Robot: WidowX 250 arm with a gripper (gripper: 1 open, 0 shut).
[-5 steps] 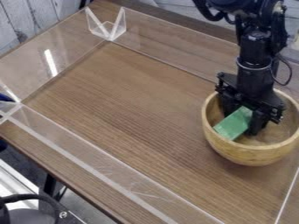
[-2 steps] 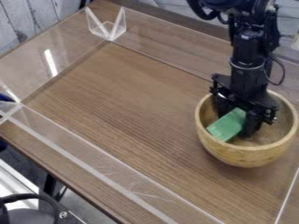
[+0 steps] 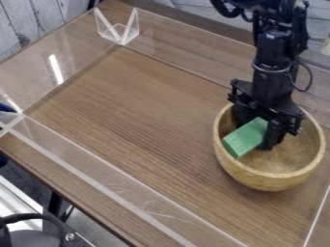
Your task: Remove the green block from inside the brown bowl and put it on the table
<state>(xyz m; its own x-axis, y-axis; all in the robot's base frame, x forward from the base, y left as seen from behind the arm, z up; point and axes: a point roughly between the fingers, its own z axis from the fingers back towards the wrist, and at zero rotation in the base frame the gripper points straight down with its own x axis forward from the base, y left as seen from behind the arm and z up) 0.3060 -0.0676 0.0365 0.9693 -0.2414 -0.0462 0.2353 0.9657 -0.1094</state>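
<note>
The brown bowl [image 3: 261,179] sits on the table [image 3: 135,111] at the right, nearer the back wall than the front edge. The black gripper [image 3: 264,128] reaches straight down into the bowl from above. Its fingers are closed on the upper end of the green block [image 3: 244,142]. The block is tilted, and its lower end points left toward the bowl's near-left wall. Whether that end still touches the bowl's inside cannot be told.
Low clear acrylic walls [image 3: 80,166] run around the tabletop. A clear acrylic corner piece [image 3: 119,27] stands at the back left. Bare wood-grain surface stretches left of the bowl. The bowl's right side lies close to the table's right edge.
The gripper has moved slightly left with the green block in it, and the block now sits nearer the bowl's left wall. The bowl has shifted a little left and toward the front.
</note>
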